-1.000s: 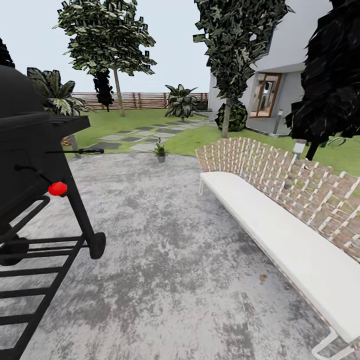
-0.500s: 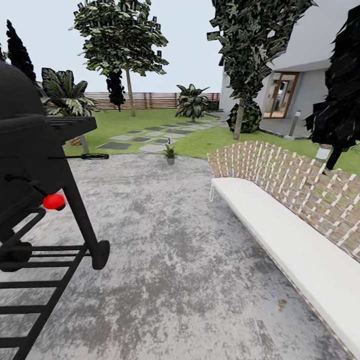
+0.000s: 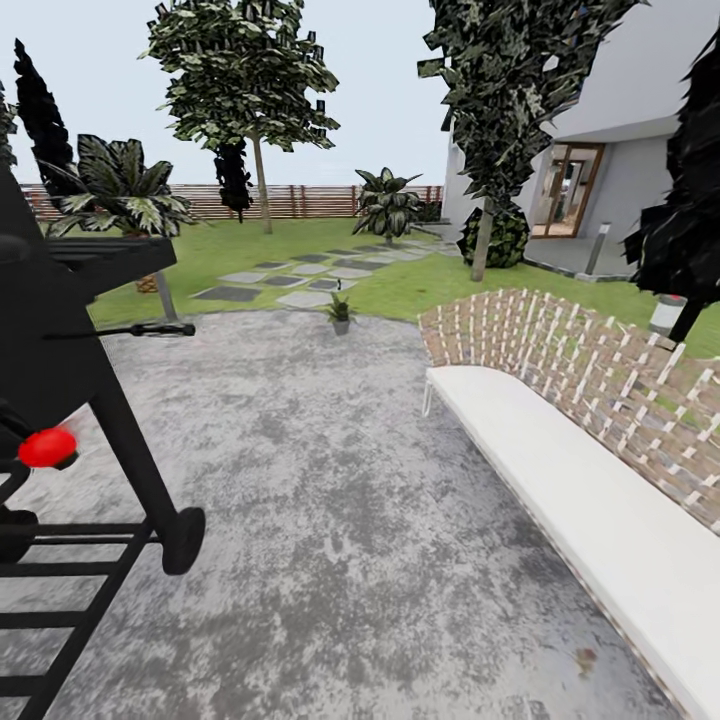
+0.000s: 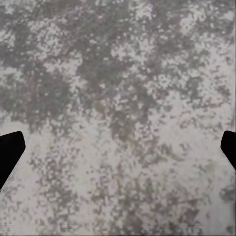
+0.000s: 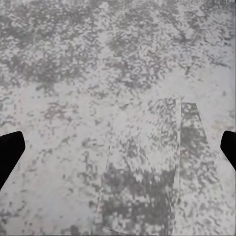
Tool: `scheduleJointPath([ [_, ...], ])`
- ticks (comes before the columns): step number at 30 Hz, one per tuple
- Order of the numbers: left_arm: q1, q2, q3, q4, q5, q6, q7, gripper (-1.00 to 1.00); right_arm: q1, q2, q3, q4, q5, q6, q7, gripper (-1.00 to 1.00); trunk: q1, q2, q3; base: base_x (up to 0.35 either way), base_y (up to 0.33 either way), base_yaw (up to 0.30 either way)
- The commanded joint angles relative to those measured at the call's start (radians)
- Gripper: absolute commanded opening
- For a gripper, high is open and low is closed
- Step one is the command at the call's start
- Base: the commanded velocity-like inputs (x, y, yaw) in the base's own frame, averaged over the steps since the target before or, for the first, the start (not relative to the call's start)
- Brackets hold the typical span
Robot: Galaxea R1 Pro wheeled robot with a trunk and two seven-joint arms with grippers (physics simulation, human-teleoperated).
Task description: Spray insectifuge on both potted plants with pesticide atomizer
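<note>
One potted plant (image 3: 340, 311) sits at the far rim of the mottled grey stone patio (image 3: 330, 500), beside pale stepping stones (image 3: 300, 285). Between it and the camera stand a black grill (image 3: 60, 400) and a woven white-cushioned bench (image 3: 590, 450). Both pincers' fingers (image 4: 10, 152) (image 5: 10, 155) are spread apart above speckled stone.

Not much of the robot itself is showing up here, honestly. On the left wrist camera, the left gripper (image 4: 118, 147) is only peeking in as two flat black fingertips (image 4: 10, 152) at opposite edges of the picture, each looking like a blunt wedge with an angled edge. The right gripper (image 5: 118, 150) is looking just the same on its own wrist camera: plain matte black fingertips (image 5: 10, 152), no markings, screws or cables that I'm making out. Both are showing up against mottled grey stone.
</note>
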Motion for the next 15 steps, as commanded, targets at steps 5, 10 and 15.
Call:
scheduleJointPath([
  [5, -0.001, 0.000, -0.001, 0.001, -0.003, -0.003, -0.001, 1.00, -0.001, 0.000, 0.000, 0.001, 0.001, -0.003, 0.000, 1.00, 0.000, 0.000, -0.001, 0.339, -0.077, 0.000],
  [10, -0.001, 0.000, -0.001, 0.001, -0.003, -0.003, -0.001, 1.00, -0.001, 0.000, 0.000, 0.001, 0.001, -0.003, -0.001, 1.00, 0.000, 0.000, -0.001, 0.339, -0.078, 0.000],
  [15, -0.001, 0.000, -0.001, 0.001, -0.003, -0.003, -0.001, 1.00, -0.001, 0.000, 0.001, 0.001, 0.001, -0.003, -0.001, 1.00, 0.000, 0.000, -0.001, 0.339, -0.078, 0.000],
])
